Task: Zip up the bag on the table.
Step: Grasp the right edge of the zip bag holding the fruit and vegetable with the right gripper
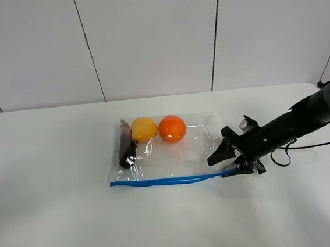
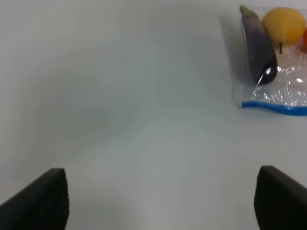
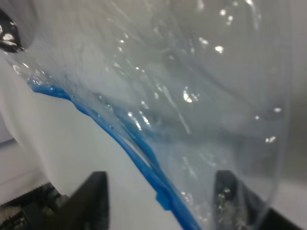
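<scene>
I see clear crinkly plastic zip bag point(image 1: 173, 152) mid white matte counter point(image 1: 57, 215), blue zipper strip point(image 1: 159, 182) on near edge. Right end effector point(image 1: 227, 163) released, straddling strip's right end. Left end effector point(image 2: 160, 196) released, well apart from bag. I judge grasp stage: next, pinch strip, drag along to other end.

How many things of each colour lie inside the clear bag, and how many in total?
orange fruit: 1
yellow fruit: 1
dark purple eggplant: 1
Total inside the bag: 3
</scene>
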`<action>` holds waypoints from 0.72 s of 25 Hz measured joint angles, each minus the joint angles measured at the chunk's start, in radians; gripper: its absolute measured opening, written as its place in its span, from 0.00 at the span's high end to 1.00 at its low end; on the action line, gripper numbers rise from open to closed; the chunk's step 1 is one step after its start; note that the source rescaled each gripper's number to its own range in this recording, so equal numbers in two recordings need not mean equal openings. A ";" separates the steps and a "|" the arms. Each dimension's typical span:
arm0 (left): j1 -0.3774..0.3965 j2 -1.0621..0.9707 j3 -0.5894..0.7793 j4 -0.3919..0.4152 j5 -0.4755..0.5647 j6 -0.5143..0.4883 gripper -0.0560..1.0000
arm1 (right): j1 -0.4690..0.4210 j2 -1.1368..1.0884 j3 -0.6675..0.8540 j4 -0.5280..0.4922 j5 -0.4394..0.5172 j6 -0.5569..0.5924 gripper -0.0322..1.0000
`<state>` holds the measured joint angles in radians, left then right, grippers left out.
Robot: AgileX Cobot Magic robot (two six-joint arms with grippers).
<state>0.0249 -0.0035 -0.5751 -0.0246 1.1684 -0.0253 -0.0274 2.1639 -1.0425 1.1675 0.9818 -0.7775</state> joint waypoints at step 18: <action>0.000 0.000 0.000 0.000 0.000 0.000 0.07 | 0.000 0.000 0.000 -0.014 0.028 0.000 0.84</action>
<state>0.0249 -0.0035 -0.5751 -0.0246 1.1684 -0.0253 -0.0274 2.1639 -1.0425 1.1540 1.0098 -0.7775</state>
